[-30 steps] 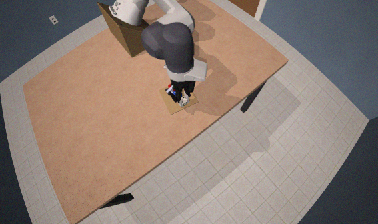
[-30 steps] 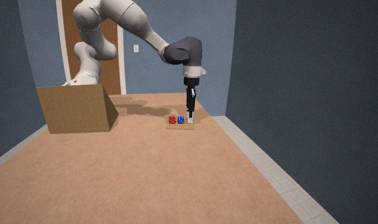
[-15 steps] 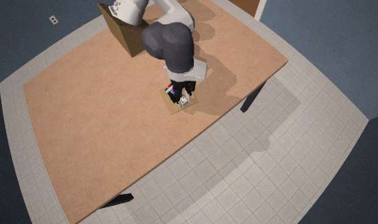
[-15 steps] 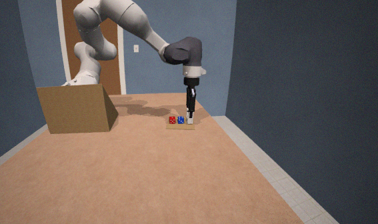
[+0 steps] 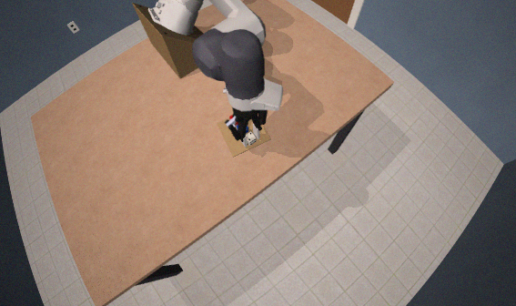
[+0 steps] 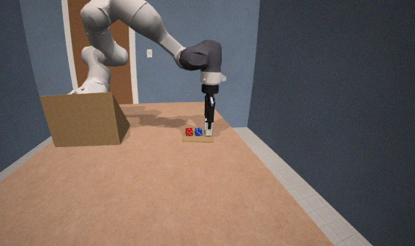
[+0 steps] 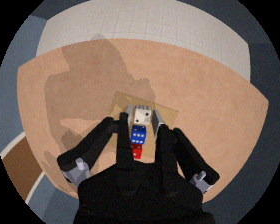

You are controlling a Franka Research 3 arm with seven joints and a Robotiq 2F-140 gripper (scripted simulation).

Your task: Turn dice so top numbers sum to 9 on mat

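My gripper (image 5: 251, 137) (image 6: 208, 130) (image 7: 142, 113) points down and is partly open. Its pale pads stand on either side of the white die (image 7: 142, 116), low over the mat, with a narrow gap beside the die in the wrist view. The white die shows black pips. The blue die (image 6: 198, 132) (image 7: 138, 134) sits in the middle of the row, and the red die (image 6: 189, 132) (image 7: 136, 151) at the far end from the white one. All three are on the tan mat (image 5: 235, 147) (image 6: 197, 140) (image 7: 167, 113). Fingers partly hide the dice in the top view; the top numbers are hard to read.
A large brown box-like block (image 5: 170, 52) (image 6: 84, 121) stands on the table (image 5: 136, 159) (image 6: 154, 183) near the arm's base. The blue die is close beside the fingers. The table's edge lies beyond the white-die end of the mat.
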